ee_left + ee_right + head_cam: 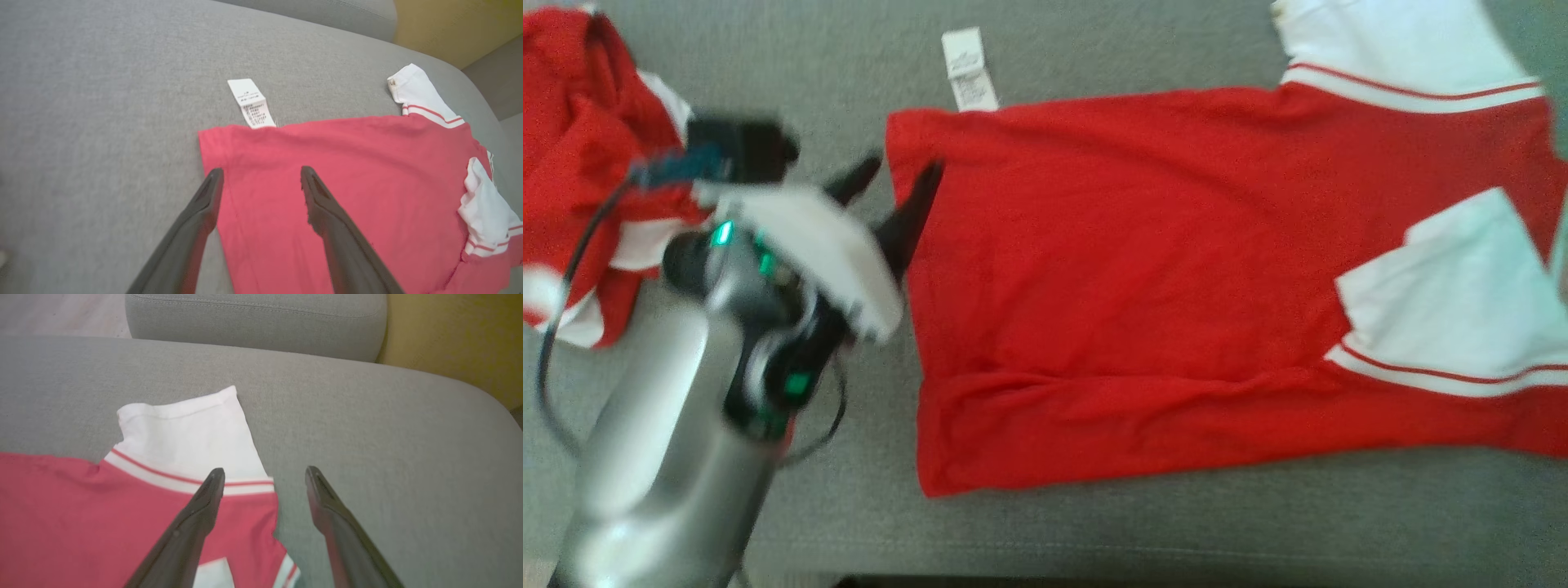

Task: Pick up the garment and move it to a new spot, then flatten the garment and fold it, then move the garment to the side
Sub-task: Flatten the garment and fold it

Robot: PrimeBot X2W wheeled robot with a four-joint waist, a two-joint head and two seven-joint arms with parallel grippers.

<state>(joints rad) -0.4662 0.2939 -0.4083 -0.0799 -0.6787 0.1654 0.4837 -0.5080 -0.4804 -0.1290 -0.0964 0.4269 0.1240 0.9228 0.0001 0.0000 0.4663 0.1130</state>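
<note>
Across the grey cushion (1094, 531) the red garment (1143, 278) lies spread nearly flat. At its hem corner the left gripper (907, 163) hovers, fingers apart; the right gripper (264, 470), also apart, hangs by the white sleeve (184, 433). Flattening looks done, so folding seems next: both must pinch their edges

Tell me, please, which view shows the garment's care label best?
The left wrist view: the care label lies flat, its print lines visible. The head view has the care label smaller and blurred; the right wrist view faces the white sleeve.
</note>
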